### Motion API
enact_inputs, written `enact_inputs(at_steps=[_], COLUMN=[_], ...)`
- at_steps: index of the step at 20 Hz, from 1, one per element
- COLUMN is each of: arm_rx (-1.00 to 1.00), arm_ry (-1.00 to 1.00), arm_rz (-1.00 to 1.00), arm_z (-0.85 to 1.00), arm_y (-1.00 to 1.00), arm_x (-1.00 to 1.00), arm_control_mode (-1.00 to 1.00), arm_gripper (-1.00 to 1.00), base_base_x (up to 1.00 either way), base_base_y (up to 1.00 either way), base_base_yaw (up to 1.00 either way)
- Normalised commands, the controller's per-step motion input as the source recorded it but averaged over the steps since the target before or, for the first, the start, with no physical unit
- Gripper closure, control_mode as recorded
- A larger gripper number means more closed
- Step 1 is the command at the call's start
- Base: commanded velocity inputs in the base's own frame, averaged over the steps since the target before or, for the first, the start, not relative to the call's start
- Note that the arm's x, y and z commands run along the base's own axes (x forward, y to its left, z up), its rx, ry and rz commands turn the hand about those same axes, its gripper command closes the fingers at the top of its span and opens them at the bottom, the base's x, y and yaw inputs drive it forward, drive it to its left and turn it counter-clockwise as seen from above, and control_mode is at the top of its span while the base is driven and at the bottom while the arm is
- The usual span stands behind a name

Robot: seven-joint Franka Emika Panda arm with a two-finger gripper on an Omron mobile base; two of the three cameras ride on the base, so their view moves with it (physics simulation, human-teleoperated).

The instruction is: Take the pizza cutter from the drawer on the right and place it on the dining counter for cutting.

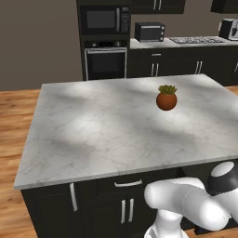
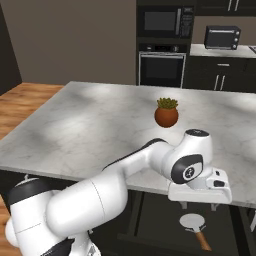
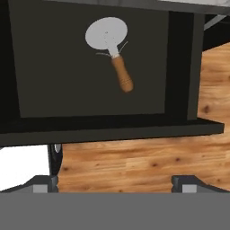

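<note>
While your gripper [image 3: 117, 183] is hanging with its jaws spread wide and nothing between them, its two dark fingertips [image 3: 45, 183] are showing at the bottom of the hand view, well apart from each other; in the right base view the hand [image 2: 200, 192] is sitting just under the front edge of the marble top, above the pulled-out drawer [image 2: 150, 220]. You are looking down into that drawer [image 3: 67, 67], whose dark floor is carrying the pizza cutter [image 3: 110, 47]; the cutter is lying flat, its silver wheel toward the cabinet and its brown wooden handle slanting toward the drawer's front; nothing is touching it. In the right base view the same cutter [image 2: 194, 225] is showing below the hand, handle pointing to the lower right. Wooden flooring [image 3: 134, 166] is lying beyond the drawer's front edge. Above it all, the marble island [image 1: 93, 135] is holding a small potted plant [image 1: 166, 97], standing upright and well away from the arm; behind it, a wall oven [image 1: 106, 62] and a microwave [image 1: 104, 19] are sitting in dark cabinetry.
</note>
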Motion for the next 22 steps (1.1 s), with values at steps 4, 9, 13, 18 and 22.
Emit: enact_inputs(at_steps=[4,9,13,18,22], arm_rx=[0.0,0.01,0.17,0.18,0.01], arm_ry=[0.01,0.0,0.0,-0.02,-0.01], arm_rz=[0.03,0.02,0.01,0.03,0.0], arm_z=[0.0,0.0,-0.01,-0.24,-0.45], arm_y=[0.01,0.0,-0.13,-0.2,-0.03], arm_x=[0.0,0.0,0.22,0.19,0.1], arm_control_mode=[-1.0,-1.0,-1.0,-1.0,-1.0], arm_gripper=[-1.0,-1.0,-1.0,-1.0,-1.0], base_base_x=[0.0,0.0,0.0,0.0,0.0], base_base_y=[0.0,0.0,0.0,0.0,0.0], base_base_yaw=[0.0,0.0,0.0,0.0,0.0])
